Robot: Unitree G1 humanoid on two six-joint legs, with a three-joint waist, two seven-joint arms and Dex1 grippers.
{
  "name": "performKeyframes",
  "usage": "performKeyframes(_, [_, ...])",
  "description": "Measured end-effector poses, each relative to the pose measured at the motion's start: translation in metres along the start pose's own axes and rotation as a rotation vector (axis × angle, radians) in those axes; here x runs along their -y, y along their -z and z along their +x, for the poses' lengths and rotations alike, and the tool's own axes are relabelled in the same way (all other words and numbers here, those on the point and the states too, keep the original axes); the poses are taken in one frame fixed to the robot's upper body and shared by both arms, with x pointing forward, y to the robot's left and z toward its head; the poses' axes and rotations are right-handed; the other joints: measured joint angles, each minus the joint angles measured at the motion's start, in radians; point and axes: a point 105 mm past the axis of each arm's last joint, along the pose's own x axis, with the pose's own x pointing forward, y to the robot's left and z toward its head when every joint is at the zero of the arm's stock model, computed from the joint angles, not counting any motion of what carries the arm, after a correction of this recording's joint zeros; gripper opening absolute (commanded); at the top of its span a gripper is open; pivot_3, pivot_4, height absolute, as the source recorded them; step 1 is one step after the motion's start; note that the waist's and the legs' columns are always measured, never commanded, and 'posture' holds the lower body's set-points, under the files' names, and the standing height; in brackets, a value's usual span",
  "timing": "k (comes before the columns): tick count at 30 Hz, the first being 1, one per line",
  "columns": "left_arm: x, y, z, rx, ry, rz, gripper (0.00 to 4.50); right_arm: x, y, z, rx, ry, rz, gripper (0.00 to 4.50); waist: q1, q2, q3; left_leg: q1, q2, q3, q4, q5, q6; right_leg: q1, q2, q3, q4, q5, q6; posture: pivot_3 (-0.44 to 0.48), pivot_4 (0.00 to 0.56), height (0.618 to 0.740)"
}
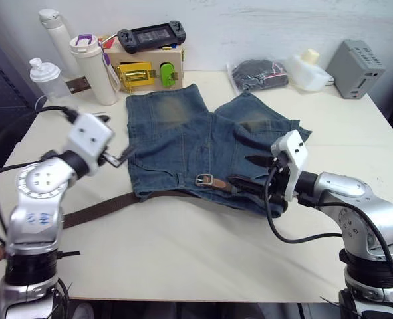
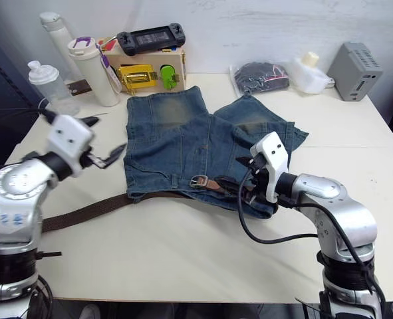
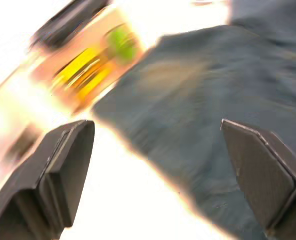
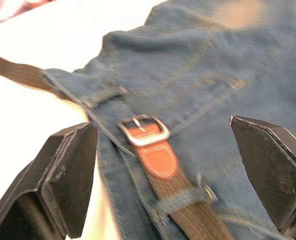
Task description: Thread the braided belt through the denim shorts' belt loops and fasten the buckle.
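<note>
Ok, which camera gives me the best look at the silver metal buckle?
Right wrist view: the silver metal buckle sits large and unobstructed between the open end effector fingers. Both eye views show it small on the waistband; the left wrist view shows denim.

Bare bench (image 1: 203,252) is lying open along the near edge, in front of the denim shorts (image 1: 183,143), and again on the right beyond the right gripper (image 1: 249,174). The back left corner is crowding up: bottles (image 1: 44,80), a white tumbler (image 1: 96,70) and a wooden latch box (image 1: 149,66) are standing just behind the shorts. The braided belt (image 1: 103,209) is trailing across the left side.
</note>
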Motion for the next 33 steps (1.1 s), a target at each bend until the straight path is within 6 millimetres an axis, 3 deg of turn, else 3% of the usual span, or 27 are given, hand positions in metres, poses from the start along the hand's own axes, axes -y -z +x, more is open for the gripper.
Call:
performKeyframes(1, [-0.005, 0.004, -0.006, -0.01, -0.041, -0.055, 4.41, -0.001, 0.0, 0.001, 0.0, -0.007, 0.0, 4.5, 0.0, 0.0, 0.0, 0.001, 0.0, 0.0, 0.0, 0.0, 0.0, 0.001, 0.0, 0.0, -0.001, 0.0, 0.0, 0.0, 0.15, 0.74])
performKeyframes(3, [-0.022, 0.027, -0.037, -0.091, -0.2, -0.344, 4.41, -0.01, 0.004, 0.011, -0.006, -0.053, -0.003, 4.5, 0.002, -0.004, 0.003, 0.001, 0.001, -0.001, 0.001, 0.0, 0.0, 0.003, 0.001, -0.001, -0.001, 0.0, 0.0, 0.0, 0.15, 0.74])
performKeyframes(5, [-0.02, 0.047, -0.055, -0.16, -0.263, -0.525, 4.41, -0.02, 0.008, 0.02, -0.014, -0.096, 0.0, 4.5, 0.004, -0.005, 0.004, 0.002, 0.001, -0.002, 0.001, 0.0, 0.0, 0.006, 0.001, -0.001, -0.005, 0.0, 0.0, 0.0, 0.15, 0.74])
performKeyframes(7, [-0.009, 0.064, -0.069, -0.185, -0.33, -0.743, 4.41, -0.031, 0.012, 0.029, -0.026, -0.148, -0.007, 4.5, 0.013, -0.006, 0.004, 0.003, 0.0, -0.004, 0.002, 0.0, 0.0, 0.011, 0.002, -0.001, -0.012, 0.0, 0.0, 0.0, 0.15, 0.74])
performKeyframes(9, [0.019, 0.079, -0.075, -0.206, -0.366, -0.924, 4.41, -0.043, 0.015, 0.037, -0.035, -0.215, -0.021, 4.5, 0.032, -0.01, 0.006, 0.003, 0.0, -0.004, 0.005, 0.0, 0.0, 0.014, 0.002, -0.001, -0.017, 0.001, 0.001, 0.0, 0.15, 0.74])
performKeyframes(11, [0.034, 0.084, -0.075, -0.209, -0.41, -1.027, 4.41, -0.046, 0.016, 0.042, -0.04, -0.248, -0.037, 4.5, 0.039, -0.016, 0.008, 0.002, 0.001, -0.005, 0.006, 0.0, 0.0, 0.015, 0.003, -0.002, -0.02, 0.001, 0.001, 0.0, 0.15, 0.74])
performKeyframes(13, [0.028, 0.082, -0.074, -0.184, -0.532, -1.099, 4.41, -0.047, 0.018, 0.044, -0.048, -0.261, -0.055, 4.5, 0.043, -0.018, 0.009, 0.003, 0.002, -0.003, 0.007, -0.001, -0.001, 0.016, 0.005, -0.002, -0.023, 0.001, 0.001, 0.0, 0.15, 0.74])
performKeyframes(19, [0.011, 0.125, -0.124, -0.322, -0.921, -1.185, 4.41, -0.043, 0.022, 0.047, -0.058, -0.266, -0.078, 4.5, 0.024, -0.017, 0.01, 0.004, 0.006, 0.002, 0.001, -0.001, -0.001, 0.017, 0.008, -0.002, -0.025, 0.001, 0.001, 0.0, 0.15, 0.74])
performKeyframes(22, [0.01, 0.134, -0.138, -0.342, -0.998, -1.215, 4.41, -0.046, 0.022, 0.049, -0.057, -0.281, -0.082, 4.5, 0.029, -0.017, 0.01, 0.004, 0.007, 0.001, 0.003, -0.001, -0.002, 0.017, 0.008, -0.002, -0.025, 0.001, 0.001, 0.0, 0.15, 0.74])
performKeyframes(24, [0.009, 0.135, -0.138, -0.337, -0.999, -1.23, 4.41, -0.047, 0.018, 0.053, -0.041, -0.284, -0.085, 4.5, 0.033, -0.017, 0.01, 0.004, 0.006, 0.0, 0.004, -0.001, -0.002, 0.017, 0.008, -0.002, -0.026, 0.001, 0.001, 0.0, 0.15, 0.74])
performKeyframes(26, [0.001, 0.136, -0.125, -0.313, -0.96, -1.28, 4.41, -0.048, 0.015, 0.055, -0.023, -0.279, -0.088, 4.5, 0.042, -0.017, 0.01, 0.005, 0.006, -0.001, 0.005, -0.002, -0.002, 0.017, 0.008, -0.002, -0.026, 0.001, 0.001, 0.0, 0.15, 0.74])
performKeyframes(33, [-0.042, 0.145, -0.09, -0.333, -0.802, -1.305, 4.41, -0.046, 0.012, 0.06, -0.004, -0.231, -0.082, 4.5, 0.04, -0.013, 0.01, 0.006, 0.006, -0.001, 0.003, -0.001, -0.004, 0.012, 0.007, -0.002, -0.016, 0.001, 0.001, 0.0, 0.15, 0.74])
